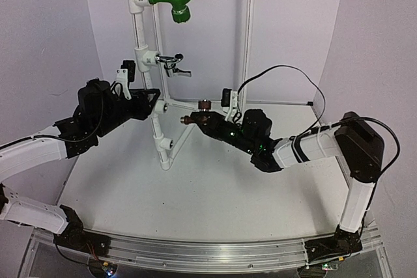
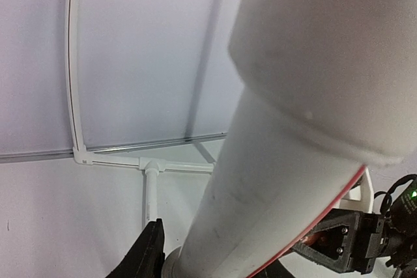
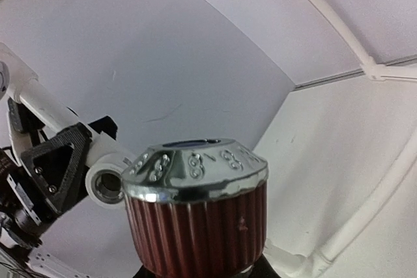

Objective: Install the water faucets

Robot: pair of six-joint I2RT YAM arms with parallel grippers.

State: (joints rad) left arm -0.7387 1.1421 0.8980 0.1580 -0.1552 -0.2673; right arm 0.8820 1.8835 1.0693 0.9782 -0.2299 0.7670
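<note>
- Three faucets show from above. The chrome faucet (image 1: pixel 173 63) is already seated in an upper tee. The brown faucet (image 1: pixel 195 119) is pinched in the right gripper (image 1: pixel 214 125), its long axis roughly level. Its threaded end points left at the open tee socket (image 1: pixel 165 105), just beside it and slightly low. The left gripper (image 1: pixel 151 105) is clamped on the white pipe (image 1: pixel 139 37) at that tee, so I judge that the right arm must do the inserting.
- Left wrist: the white pipe (image 2: pixel 280 161) fills the view beside one of the dark fingers (image 2: pixel 151 252). The faucet cannot be made out for certain.
- Right wrist: the brown faucet (image 3: pixel 195 226) stands knob up in front. The tee socket (image 3: pixel 107 185) opens just left of it, and the two are apart.
</note>
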